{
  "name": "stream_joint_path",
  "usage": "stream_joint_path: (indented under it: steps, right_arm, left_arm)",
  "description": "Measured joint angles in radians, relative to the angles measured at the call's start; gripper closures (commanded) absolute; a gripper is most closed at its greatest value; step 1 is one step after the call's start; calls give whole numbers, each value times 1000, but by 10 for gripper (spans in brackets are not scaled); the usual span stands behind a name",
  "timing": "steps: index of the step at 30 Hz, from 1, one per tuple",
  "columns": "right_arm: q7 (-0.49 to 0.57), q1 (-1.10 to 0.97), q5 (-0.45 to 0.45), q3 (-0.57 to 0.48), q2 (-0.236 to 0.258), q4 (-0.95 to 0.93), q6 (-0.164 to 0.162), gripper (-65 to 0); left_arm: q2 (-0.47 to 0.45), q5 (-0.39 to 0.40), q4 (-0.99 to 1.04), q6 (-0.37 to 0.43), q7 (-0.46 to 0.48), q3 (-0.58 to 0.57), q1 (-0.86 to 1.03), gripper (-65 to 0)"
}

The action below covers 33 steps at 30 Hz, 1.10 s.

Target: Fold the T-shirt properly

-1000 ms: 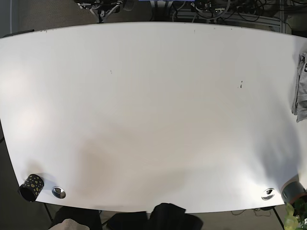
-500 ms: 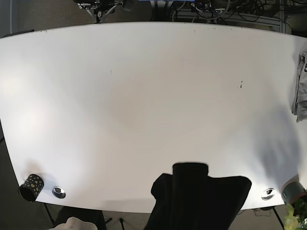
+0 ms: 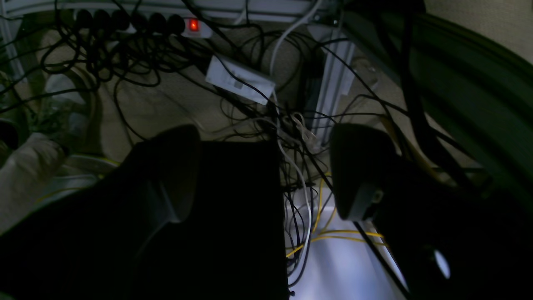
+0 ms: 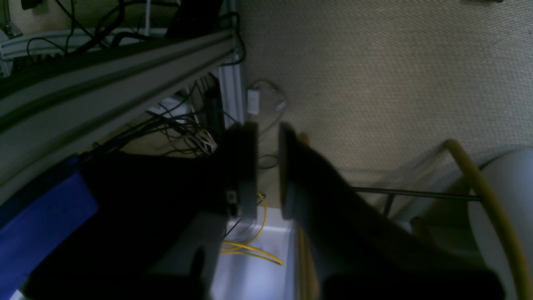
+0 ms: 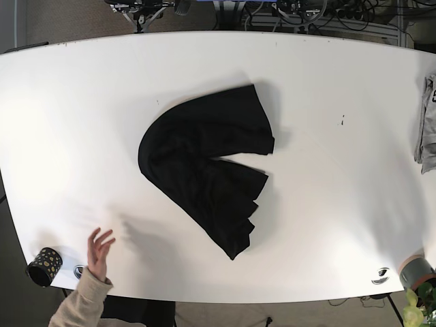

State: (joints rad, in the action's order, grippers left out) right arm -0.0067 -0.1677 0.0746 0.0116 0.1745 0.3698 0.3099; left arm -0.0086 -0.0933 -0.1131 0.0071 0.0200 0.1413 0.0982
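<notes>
Near the middle of the white table (image 5: pixel 327 82) lies a black T-shirt (image 5: pixel 204 167), crumpled and spread in an irregular fan, with one lobe reaching toward the far edge and a point toward the near edge. Grey folded clothing (image 5: pixel 427 126) sits at the right edge. A patterned dark cup (image 5: pixel 44 266) stands at the near left corner, and a person's hand (image 5: pixel 99 252) rests open just beside it. Left gripper (image 3: pixel 266 171): fingers wide apart, holding nothing, hanging over floor cables (image 3: pixel 137 54). Right gripper (image 4: pixel 268 171): fingers slightly apart, empty, over carpet (image 4: pixel 374 62).
</notes>
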Motion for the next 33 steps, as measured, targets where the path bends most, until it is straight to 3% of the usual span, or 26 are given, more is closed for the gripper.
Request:
stream_joint_path:
  steps: [5, 20, 25, 27, 33]
  right_arm:
    - [0, -30, 0, 0, 0, 21, 0, -86]
    - [-4, -318, 8, 2, 4, 332, -7, -82]
    - [-14, -437, 7, 5, 8, 436, -8, -82]
    - [-21, -489, 5, 30, 7, 475, 4, -82]
    - [-85, -615, 4, 70, 13, 641, -3, -81]
  left_arm:
    - [0, -1, -141, 0, 0, -4, 87, -446]
    - [5, 0, -526, -3, -7, -60, 366, -446]
    - [0, 3, -708, -3, -89, -60, 500, -446]
    - [0, 3, -800, -3, -99, -60, 573, -446]
    - [0, 3, -1041, -4, -100, -61, 750, -446]
